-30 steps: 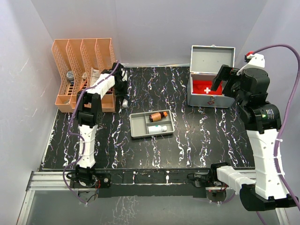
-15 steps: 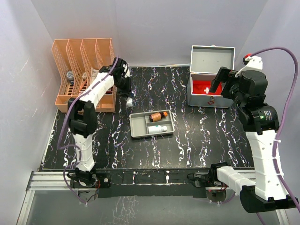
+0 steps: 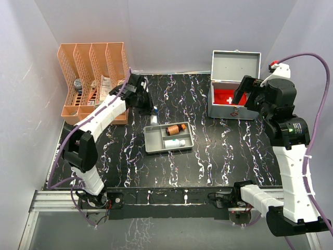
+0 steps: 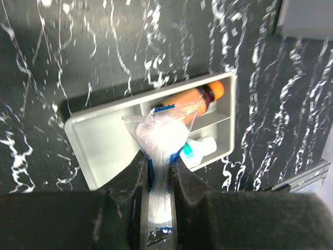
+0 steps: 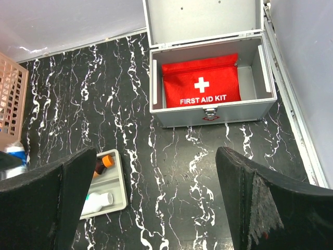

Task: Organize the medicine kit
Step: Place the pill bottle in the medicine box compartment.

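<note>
Item: clear packet [image 4: 162,133], pinched by one thin edge in my left hand [image 4: 156,174], hanging over the tray [image 4: 101,151] at mid-frame. Risk: the limp film may slip out, or snag the orange bottle [image 4: 195,96] when lowered. Right hand [image 5: 151,203], fingers wide apart and empty, hovers before the kit [image 3: 226,110], lid up, at the upper right of the worktop [image 3: 218,156]; a careless reach could clip that lid.
</note>
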`<state>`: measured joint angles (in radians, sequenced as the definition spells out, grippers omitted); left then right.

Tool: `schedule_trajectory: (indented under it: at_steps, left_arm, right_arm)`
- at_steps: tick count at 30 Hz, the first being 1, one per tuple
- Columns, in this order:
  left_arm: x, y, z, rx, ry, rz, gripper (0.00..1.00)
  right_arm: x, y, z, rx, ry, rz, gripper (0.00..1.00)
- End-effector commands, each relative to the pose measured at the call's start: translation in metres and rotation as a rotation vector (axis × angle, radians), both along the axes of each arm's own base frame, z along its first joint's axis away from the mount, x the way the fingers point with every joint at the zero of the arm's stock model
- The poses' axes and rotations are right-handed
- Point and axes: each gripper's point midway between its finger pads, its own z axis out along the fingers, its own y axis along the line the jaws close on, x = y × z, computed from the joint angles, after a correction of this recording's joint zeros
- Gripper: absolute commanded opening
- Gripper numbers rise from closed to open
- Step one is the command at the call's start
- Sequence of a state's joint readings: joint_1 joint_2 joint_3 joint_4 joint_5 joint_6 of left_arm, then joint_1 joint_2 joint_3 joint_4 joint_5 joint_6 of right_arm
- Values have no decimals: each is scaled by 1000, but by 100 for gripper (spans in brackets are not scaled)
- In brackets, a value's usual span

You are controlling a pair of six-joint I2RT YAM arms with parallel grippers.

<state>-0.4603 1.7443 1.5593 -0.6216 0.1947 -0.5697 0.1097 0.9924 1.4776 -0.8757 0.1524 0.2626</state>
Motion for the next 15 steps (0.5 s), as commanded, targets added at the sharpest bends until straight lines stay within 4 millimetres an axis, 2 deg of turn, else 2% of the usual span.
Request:
schedule_trajectory:
  at_steps: [1, 6, 15]
  left_arm:
    - [-17, -3, -8, -23, 17, 48, 0]
    - [-31, -10, -21, -13, 24, 24, 0]
    - [-51, -5, -57, 32, 111, 26, 0]
  right_arm:
    - [-4, 4, 18, 14, -44, 20, 98]
    - [-5, 7, 19, 15, -42, 39, 98]
    - [-10, 7, 24, 14, -48, 44, 98]
